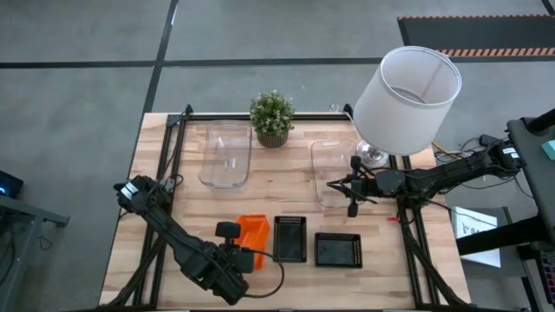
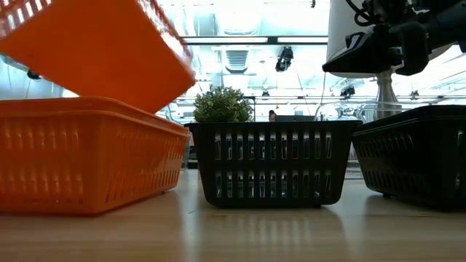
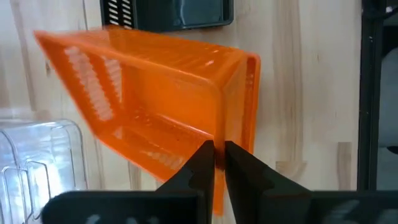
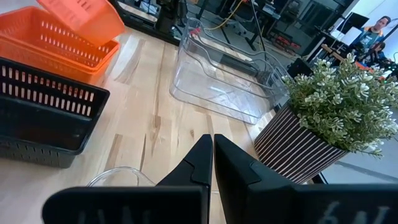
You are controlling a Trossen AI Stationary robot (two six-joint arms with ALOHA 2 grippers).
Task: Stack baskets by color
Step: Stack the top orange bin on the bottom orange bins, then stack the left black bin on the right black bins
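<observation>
One orange basket (image 2: 87, 156) rests with its bottom on the table at the near left. A second orange basket (image 2: 95, 51) hangs tilted over it, with my left gripper (image 3: 217, 158) shut on it. Two black baskets (image 1: 290, 238) (image 1: 338, 250) stand side by side to the right. Two clear baskets (image 1: 225, 154) (image 1: 334, 169) stand farther back. My right gripper (image 1: 351, 192) hovers shut, holding nothing, over the right clear basket. My left gripper pinches a side wall of the upper orange basket (image 3: 219, 134) near a corner, one finger on each face of the wall. The fingers come from above, pointing steeply down. The basket is tilted, its low edge (image 2: 156, 105) at the lower basket's rim; whether they touch I cannot tell.
A potted green plant (image 1: 271, 117) stands at the far middle between the clear baskets. A white-shaded lamp (image 1: 408, 97) stands at the far right. Bare wood lies between the clear baskets and the near row. A black frame runs along the table's sides.
</observation>
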